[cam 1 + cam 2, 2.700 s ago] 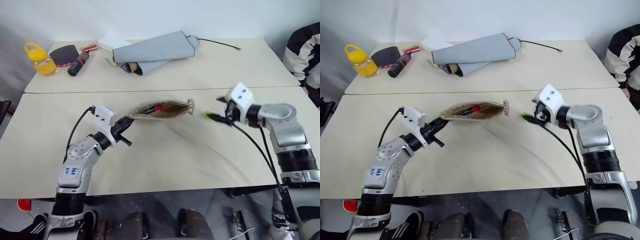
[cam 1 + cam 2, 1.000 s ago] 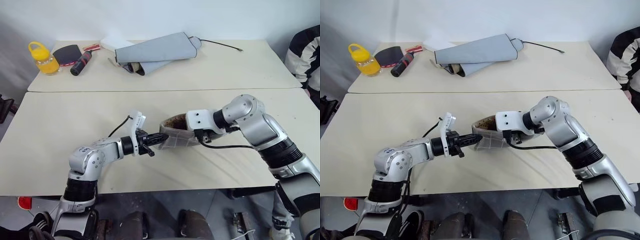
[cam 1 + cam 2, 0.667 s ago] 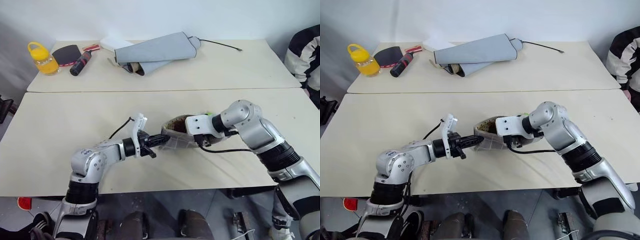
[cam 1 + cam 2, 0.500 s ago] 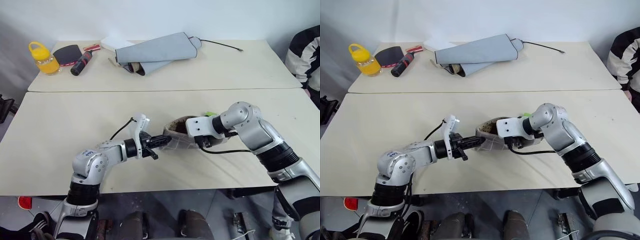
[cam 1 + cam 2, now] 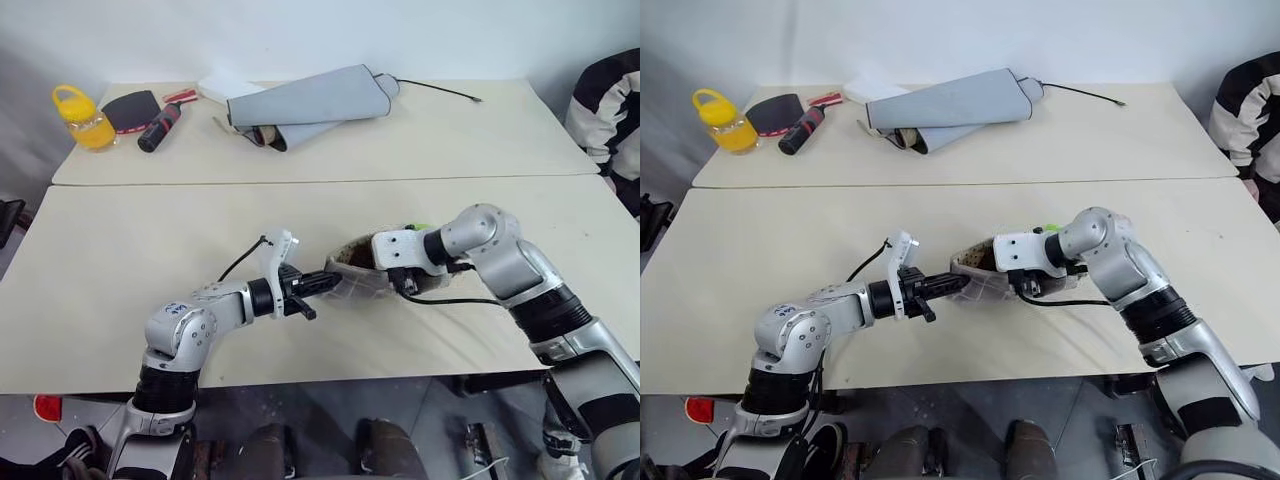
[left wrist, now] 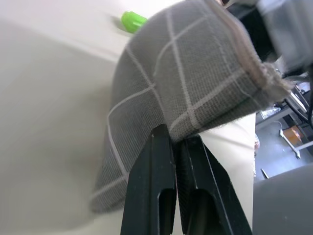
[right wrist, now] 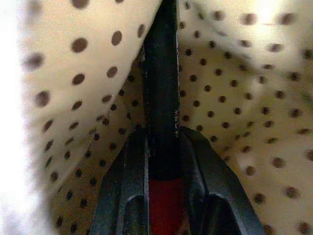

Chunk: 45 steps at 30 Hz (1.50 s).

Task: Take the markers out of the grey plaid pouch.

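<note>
My left gripper (image 6: pixel 173 139) is shut on the edge of the grey plaid pouch (image 5: pixel 352 284), holding its mouth open at mid-table. The right gripper (image 7: pixel 161 139) is pushed into that mouth, surrounded by the dotted brownish lining (image 7: pixel 225 98). Its fingers (image 7: pixel 129 166) press on both sides of the red marker (image 7: pixel 161 205), whose black end runs on past the fingertips. The green marker (image 5: pixel 417 227) lies on the table just beyond the pouch, and its tip also appears as a green marker end (image 6: pixel 132 20) in the left wrist view.
On the far table lie a folded light-grey fabric (image 5: pixel 310 100), a red-and-black paddle (image 5: pixel 145 108), a yellow bottle (image 5: pixel 80 112) and a thin cable (image 5: pixel 440 90). A person's striped sleeve (image 5: pixel 612 110) is at the right edge.
Earlier my right gripper was open beside the green marker off to the right; now the gripper is inside the pouch. The left gripper has brought the pouch lower and nearer.
</note>
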Motion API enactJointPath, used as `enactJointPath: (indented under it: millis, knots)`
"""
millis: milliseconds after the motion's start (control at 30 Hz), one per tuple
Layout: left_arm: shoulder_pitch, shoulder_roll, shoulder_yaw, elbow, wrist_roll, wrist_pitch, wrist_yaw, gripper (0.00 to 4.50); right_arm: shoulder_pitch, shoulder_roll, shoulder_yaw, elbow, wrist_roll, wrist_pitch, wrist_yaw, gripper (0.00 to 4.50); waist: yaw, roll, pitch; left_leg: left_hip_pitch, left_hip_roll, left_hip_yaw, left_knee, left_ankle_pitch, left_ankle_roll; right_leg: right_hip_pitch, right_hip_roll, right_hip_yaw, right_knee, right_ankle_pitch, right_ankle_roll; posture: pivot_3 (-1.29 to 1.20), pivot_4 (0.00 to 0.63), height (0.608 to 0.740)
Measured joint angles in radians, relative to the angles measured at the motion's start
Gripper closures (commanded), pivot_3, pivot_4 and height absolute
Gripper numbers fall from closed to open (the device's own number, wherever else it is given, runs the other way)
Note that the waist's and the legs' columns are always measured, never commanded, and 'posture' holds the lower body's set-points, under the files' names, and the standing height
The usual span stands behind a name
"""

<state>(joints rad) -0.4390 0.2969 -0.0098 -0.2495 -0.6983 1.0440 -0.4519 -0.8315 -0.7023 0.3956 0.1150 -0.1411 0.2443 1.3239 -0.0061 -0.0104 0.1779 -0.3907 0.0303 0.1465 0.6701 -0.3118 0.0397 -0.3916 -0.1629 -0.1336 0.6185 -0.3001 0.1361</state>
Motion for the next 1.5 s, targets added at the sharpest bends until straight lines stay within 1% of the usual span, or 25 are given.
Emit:
enactJointPath:
  millis: [267,367,433,567,733,800,900,1000,1067,1133,1167,1233,1300,1400,1467,1500]
  knots:
    - [-0.006,0.000,-0.006,-0.011,0.010,-0.030,-0.003,4.50,0.068,-0.069,-0.104,-0.106,0.123,0.153,0.024,3.98,0.004,0.000,0.000,0.000,0.000,0.000,-0.002,0.000,0.000,0.000,0.000,-0.001,-0.002,0.000,0.000,0.00,0.150,0.740]
    - [-0.015,-0.012,0.009,-0.001,0.015,-0.048,0.004,4.50,0.085,-0.070,-0.145,-0.143,0.176,0.220,0.021,3.98,0.005,0.000,0.000,0.000,0.000,0.000,-0.001,0.000,0.000,0.000,0.000,-0.001,-0.002,0.000,0.000,0.00,0.150,0.740]
    - [-0.024,-0.014,0.025,0.029,0.020,-0.052,0.015,4.50,0.079,-0.039,-0.184,-0.171,0.227,0.240,0.006,3.98,0.001,0.000,0.000,0.000,0.000,0.000,-0.002,0.000,0.000,0.000,0.000,-0.001,-0.002,0.000,0.000,0.00,0.150,0.740]
    - [-0.025,-0.010,0.032,0.036,0.024,-0.052,0.020,4.50,0.040,0.015,-0.206,-0.212,0.291,0.254,-0.039,3.98,0.002,0.000,0.000,0.000,0.000,0.000,-0.002,0.000,0.000,-0.001,0.000,-0.001,0.000,0.000,0.000,0.00,0.150,0.740]
    - [-0.037,0.041,0.063,0.059,0.044,-0.092,0.014,4.50,0.021,0.025,-0.212,-0.232,0.337,0.269,-0.081,3.98,0.006,0.000,0.000,-0.001,-0.001,0.000,-0.002,0.000,0.000,-0.001,0.000,-0.001,-0.001,0.000,0.000,0.00,0.150,0.740]
    - [-0.065,0.067,0.092,0.104,0.073,-0.128,0.024,4.50,0.017,0.029,-0.219,-0.230,0.351,0.257,-0.096,3.98,0.004,0.000,0.000,-0.001,-0.001,0.000,-0.002,0.000,0.000,-0.001,0.000,-0.001,-0.001,0.000,0.000,0.00,0.150,0.740]
    - [-0.119,0.122,0.166,0.154,0.110,-0.195,0.039,4.50,-0.032,0.040,-0.245,-0.224,0.367,0.253,-0.120,3.98,0.000,0.000,0.000,-0.001,0.000,0.001,-0.003,0.000,0.000,-0.002,0.000,-0.001,-0.001,0.000,0.000,0.00,0.150,0.740]
    - [-0.147,0.180,0.213,0.194,0.150,-0.283,0.038,4.50,-0.060,-0.006,-0.248,-0.227,0.361,0.264,-0.124,3.98,0.001,0.000,0.000,0.000,0.000,0.000,-0.004,0.000,-0.001,-0.002,0.000,-0.002,0.000,0.000,0.000,0.00,0.150,0.740]
    - [-0.138,0.228,0.225,0.223,0.209,-0.362,0.034,4.50,-0.022,-0.076,-0.232,-0.205,0.315,0.237,-0.114,3.98,0.007,0.000,0.000,-0.001,-0.001,0.000,-0.005,-0.001,0.000,-0.002,0.000,-0.003,-0.001,0.000,0.000,0.00,0.150,0.740]
    - [-0.109,0.256,0.221,0.229,0.274,-0.449,0.029,4.50,0.034,-0.112,-0.201,-0.156,0.264,0.184,-0.115,3.98,0.007,-0.001,0.000,-0.001,-0.002,0.000,-0.006,-0.002,0.000,-0.002,0.000,-0.003,-0.003,0.000,0.001,0.00,0.150,0.740]
    - [-0.091,0.267,0.198,0.229,0.316,-0.506,0.023,4.50,0.062,-0.112,-0.193,-0.130,0.241,0.158,-0.121,3.98,0.007,-0.001,0.000,-0.001,-0.002,0.001,-0.006,-0.002,0.001,-0.001,0.000,-0.003,-0.005,0.001,0.001,0.00,0.150,0.740]
    - [-0.042,0.280,0.109,0.233,0.462,-0.650,0.049,4.50,0.125,-0.112,-0.152,-0.038,0.167,0.054,-0.170,3.98,0.006,-0.001,0.000,-0.001,-0.002,0.002,-0.006,-0.002,0.001,0.000,0.000,-0.003,-0.007,0.001,0.002,0.00,0.150,0.740]
    - [0.010,0.257,0.049,0.265,0.555,-0.743,0.084,4.50,0.182,-0.112,-0.124,0.061,0.096,-0.046,-0.227,3.98,0.005,0.000,0.000,-0.001,-0.001,0.003,-0.006,-0.002,0.001,-0.001,0.000,-0.002,-0.007,0.001,0.002,0.00,0.150,0.740]
    - [0.076,0.177,0.006,0.295,0.590,-0.800,0.093,4.50,0.209,-0.063,-0.165,0.124,0.101,-0.107,-0.298,3.98,0.002,-0.002,0.001,-0.001,0.001,0.003,-0.003,-0.001,0.000,0.000,0.002,-0.002,-0.006,0.001,0.002,0.00,0.150,0.740]
    - [0.081,0.169,-0.013,0.295,0.606,-0.826,0.089,4.50,0.210,-0.049,-0.168,0.151,0.096,-0.151,-0.332,3.98,0.000,-0.002,0.001,0.000,0.001,0.004,-0.003,0.000,0.000,0.000,0.002,-0.001,-0.006,0.001,0.000,0.00,0.150,0.740]
    - [0.081,0.169,-0.010,0.295,0.613,-0.841,0.086,4.25,0.215,-0.040,-0.172,0.167,0.090,-0.180,-0.352,3.98,-0.002,-0.002,0.001,0.000,0.001,0.004,-0.003,0.001,0.000,0.000,0.002,-0.001,-0.006,0.001,0.000,0.00,0.150,0.740]
